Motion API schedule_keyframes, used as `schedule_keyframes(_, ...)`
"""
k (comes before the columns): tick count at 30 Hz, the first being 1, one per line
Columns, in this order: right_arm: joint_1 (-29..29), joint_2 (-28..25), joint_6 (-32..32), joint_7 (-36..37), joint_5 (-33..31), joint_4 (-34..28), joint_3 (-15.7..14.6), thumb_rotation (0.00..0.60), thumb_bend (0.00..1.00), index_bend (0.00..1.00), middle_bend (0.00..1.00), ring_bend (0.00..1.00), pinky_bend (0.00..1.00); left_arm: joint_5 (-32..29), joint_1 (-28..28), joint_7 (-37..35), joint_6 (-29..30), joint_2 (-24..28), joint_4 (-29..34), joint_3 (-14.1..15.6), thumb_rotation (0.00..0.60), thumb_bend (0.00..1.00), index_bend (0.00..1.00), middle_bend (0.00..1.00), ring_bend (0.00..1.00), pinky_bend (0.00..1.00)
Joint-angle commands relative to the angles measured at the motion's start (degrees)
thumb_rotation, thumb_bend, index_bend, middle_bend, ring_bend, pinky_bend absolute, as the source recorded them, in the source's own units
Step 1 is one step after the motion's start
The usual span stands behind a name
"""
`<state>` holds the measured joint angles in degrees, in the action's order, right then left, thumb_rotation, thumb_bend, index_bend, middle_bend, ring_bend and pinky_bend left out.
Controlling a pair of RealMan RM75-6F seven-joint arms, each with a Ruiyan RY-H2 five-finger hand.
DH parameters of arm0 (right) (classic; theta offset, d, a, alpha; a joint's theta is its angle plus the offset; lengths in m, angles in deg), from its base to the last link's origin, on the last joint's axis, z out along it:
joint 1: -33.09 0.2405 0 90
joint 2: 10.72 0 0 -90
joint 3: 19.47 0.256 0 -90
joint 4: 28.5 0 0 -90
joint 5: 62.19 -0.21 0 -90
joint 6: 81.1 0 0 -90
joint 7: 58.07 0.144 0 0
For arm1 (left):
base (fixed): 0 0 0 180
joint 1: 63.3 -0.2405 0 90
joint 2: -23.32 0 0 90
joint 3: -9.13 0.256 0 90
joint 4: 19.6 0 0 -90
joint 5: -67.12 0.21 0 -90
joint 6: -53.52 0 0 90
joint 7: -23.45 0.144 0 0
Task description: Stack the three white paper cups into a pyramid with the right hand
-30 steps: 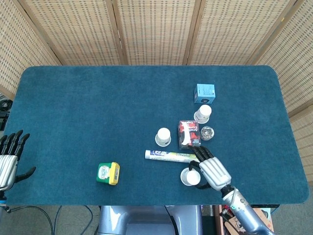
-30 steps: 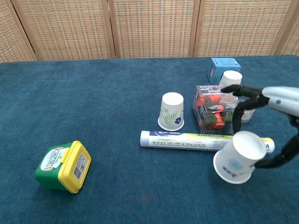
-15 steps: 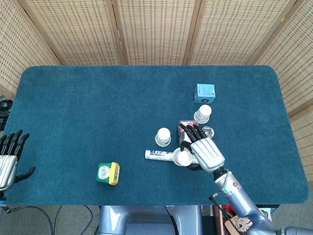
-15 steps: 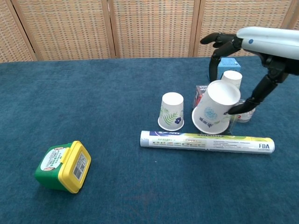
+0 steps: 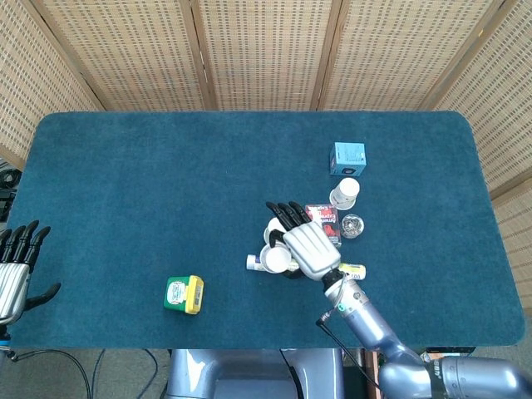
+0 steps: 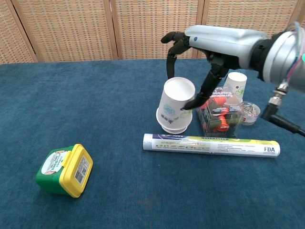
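My right hand (image 5: pixel 304 247) (image 6: pixel 202 44) holds a white paper cup (image 6: pixel 176 101) (image 5: pixel 275 259) bottom up, gripped between thumb and fingers, above the table. Just below and behind it stands a second upturned cup; only its rim (image 6: pixel 172 127) shows in the chest view and its edge (image 5: pixel 271 228) in the head view. Whether the two cups touch I cannot tell. The third cup (image 6: pixel 236 82) (image 5: pixel 345 193) stands upturned to the right, beyond a red box (image 6: pixel 218 112) (image 5: pixel 326 219). My left hand (image 5: pixel 17 264) rests at the table's near left edge, fingers apart, holding nothing.
A long white tube (image 6: pixel 209 144) (image 5: pixel 354 271) lies in front of the cups. A small clear jar (image 6: pixel 249 112) (image 5: pixel 352 225) sits right of the red box, a blue box (image 5: pixel 347 158) stands behind the third cup. A green and yellow tub (image 6: pixel 64 170) (image 5: pixel 184 294) lies near left.
My right hand has lifted the cup from in front of the tube, carried it left over the tube and brought it above the left standing cup. The left hand has not moved.
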<state>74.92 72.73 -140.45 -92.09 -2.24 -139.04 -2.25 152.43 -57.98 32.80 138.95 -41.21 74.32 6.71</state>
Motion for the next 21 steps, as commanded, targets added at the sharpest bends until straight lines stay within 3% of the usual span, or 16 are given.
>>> schedule_keyframes(1,2.01,2.25,-0.23,-0.76,-2.27,2.39,1.21,0.6,0.16,0.52,0.06,0.0,0.0,-0.11,0.08,0.0,-0.16,-0.04,-0.05,-0.04,0.6,0.22,0.0,0.0,0.0,0.0)
schedule_keyframes(21,11.62,13.01,-1.7,-2.25,-10.48,14.06,3.95,0.6,0.16,0.53,0.06,0.0,0.0,-1.33,0.59,-0.51,-1.47,-0.49,-1.12,-0.31,0.6,0.22,0.0,0.0,0.0,0.0)
